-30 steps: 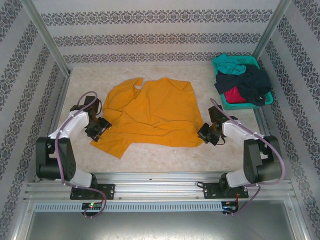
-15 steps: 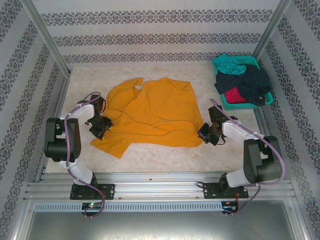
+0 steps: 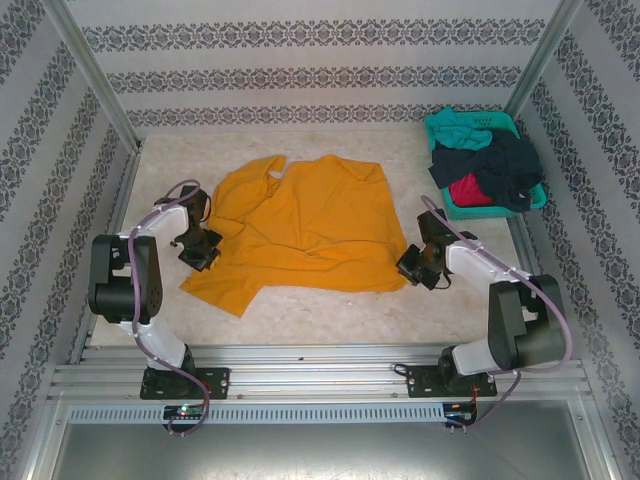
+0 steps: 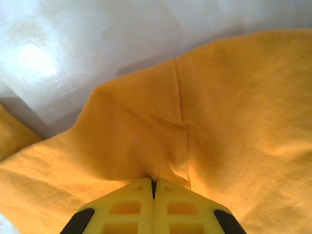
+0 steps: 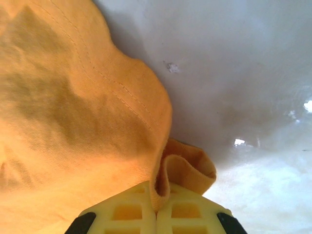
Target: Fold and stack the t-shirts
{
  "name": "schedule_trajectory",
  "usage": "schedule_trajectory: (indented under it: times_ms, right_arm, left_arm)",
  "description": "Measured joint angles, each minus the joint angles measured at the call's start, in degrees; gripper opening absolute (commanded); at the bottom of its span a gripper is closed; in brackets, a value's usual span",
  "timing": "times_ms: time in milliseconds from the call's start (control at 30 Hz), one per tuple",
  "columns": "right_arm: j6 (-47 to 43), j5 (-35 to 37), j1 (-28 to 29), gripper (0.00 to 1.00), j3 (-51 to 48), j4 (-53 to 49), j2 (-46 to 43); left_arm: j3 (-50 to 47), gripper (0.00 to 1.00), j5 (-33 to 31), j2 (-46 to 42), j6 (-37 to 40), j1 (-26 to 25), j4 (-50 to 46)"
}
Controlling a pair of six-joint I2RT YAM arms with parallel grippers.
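Observation:
An orange-yellow t-shirt (image 3: 300,225) lies spread and rumpled in the middle of the table. My left gripper (image 3: 207,250) sits at the shirt's left edge. In the left wrist view its yellow fingers (image 4: 131,200) are shut, with a pucker of the orange cloth (image 4: 146,141) pinched at the tips. My right gripper (image 3: 407,266) is at the shirt's lower right corner. In the right wrist view it is shut on a folded bit of the hem (image 5: 187,170). More t-shirts lie heaped at the back right: a teal one (image 3: 458,130), a dark navy one (image 3: 503,160) and a red one (image 3: 470,190).
A teal plastic basket (image 3: 470,212) at the back right corner holds the heaped shirts. Patterned walls and metal posts close in the pale table (image 3: 330,300) on three sides. Both arm bases are bolted to the rail at the near edge.
My left gripper has come down a little and shut on the shirt's left edge. The right arm and the shirt have barely moved.

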Motion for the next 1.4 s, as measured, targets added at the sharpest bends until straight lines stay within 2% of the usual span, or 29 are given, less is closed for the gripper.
schedule_trajectory:
  times_ms: [167,433,567,700,900,1033,1167,1400]
  right_arm:
    - [-1.2,2.21,0.0,0.0,2.67,-0.98,-4.76]
    - [-5.44,5.88,0.0,0.0,13.62,-3.28,-9.38]
    - [-7.41,7.61,0.2,0.0,16.48,-4.28,-13.4]
    - [-7.3,8.76,2.01,0.0,14.21,-6.29,-19.04]
    - [-4.13,10.84,7.15,0.0,8.24,-13.11,-28.15]
    - [-2.6,11.54,8.17,0.0,7.91,-15.58,-31.41]
    - [-2.95,12.28,8.11,0.0,9.53,-15.17,-27.34]
    - [-6.01,11.96,5.7,0.0,19.26,-7.56,-6.23]
  left_arm:
    - [2.03,0.0,-1.6,-1.95,0.83,0.0,-0.04]
    - [12.33,0.0,-4.7,-3.72,3.26,0.0,0.0]
    - [13.18,0.0,-6.8,-7.02,3.89,0.0,-0.44]
    - [10.97,0.0,-9.35,-13.44,4.02,0.0,-2.69]
    - [1.4,0.0,-11.61,-25.38,3.63,-0.02,-9.7]
    - [-1.51,0.0,-11.74,-27.96,2.89,-0.02,-13.9]
    - [0.61,0.0,-11.96,-24.48,3.23,-0.02,-15.1]
    - [11.74,0.0,-12.63,-10.49,4.98,0.0,-12.85]
